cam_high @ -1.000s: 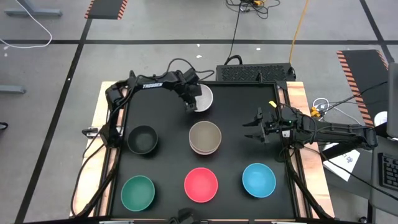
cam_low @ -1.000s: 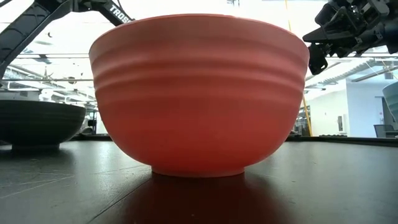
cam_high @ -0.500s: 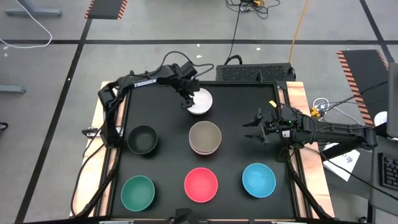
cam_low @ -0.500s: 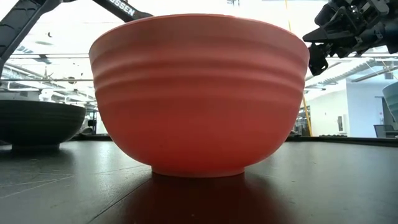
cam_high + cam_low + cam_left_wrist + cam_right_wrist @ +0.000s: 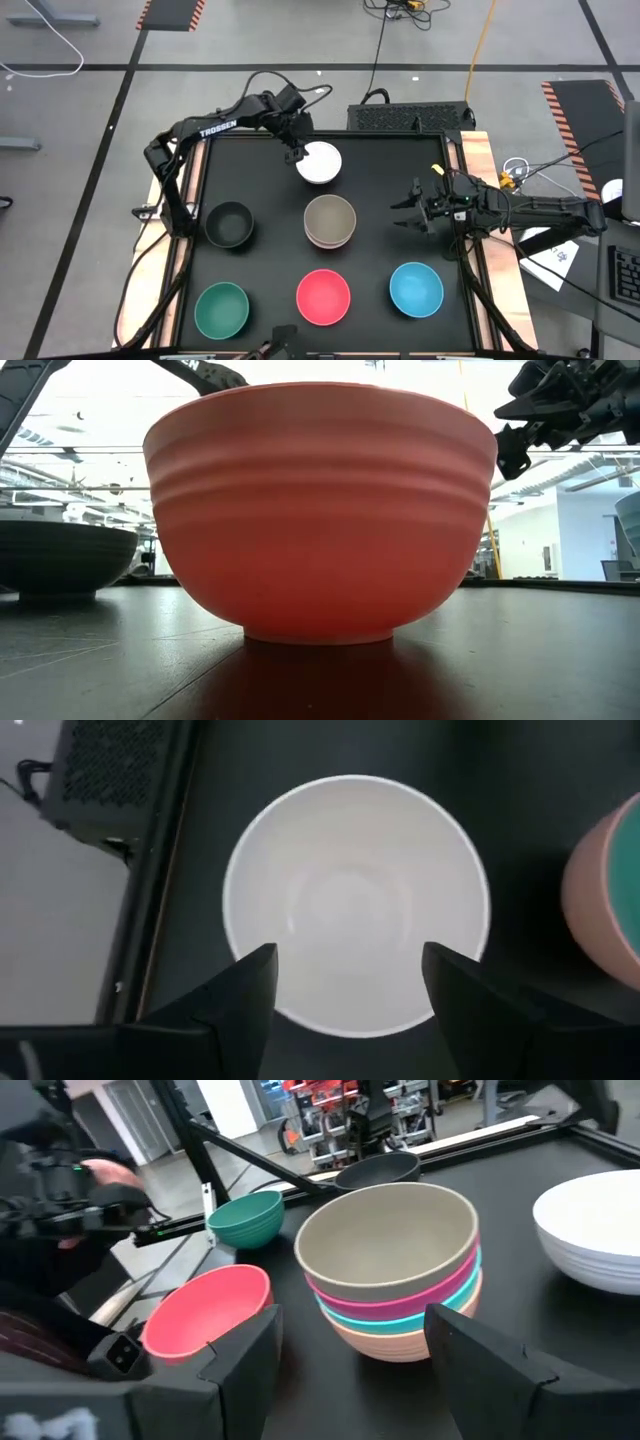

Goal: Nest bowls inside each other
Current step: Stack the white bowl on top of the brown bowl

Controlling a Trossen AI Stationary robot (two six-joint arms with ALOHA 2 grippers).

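The white bowl (image 5: 320, 163) (image 5: 355, 905) stands on its base near the table's far edge. My left gripper (image 5: 296, 150) (image 5: 350, 970) is open and hovers over the bowl's far-left rim, a finger at each side of it, apart from it. A stack (image 5: 330, 221) (image 5: 392, 1270) of taupe, magenta, teal and orange bowls stands mid-table. My right gripper (image 5: 402, 211) (image 5: 350, 1335) is open, in the air to the right of the stack, pointing at it. Black (image 5: 229, 223), green (image 5: 221, 309), red (image 5: 323, 297) (image 5: 320, 510) and blue (image 5: 416, 288) bowls stand singly.
The black table top has a raised frame with wooden boards (image 5: 484, 165) at its left and right sides. A dark box (image 5: 410, 117) sits just beyond the far edge. Bare table lies between the white bowl and the right gripper.
My left gripper has let go of the white bowl but still hovers over its rim. The white bowl now sits level on the table. My right arm has kept still.
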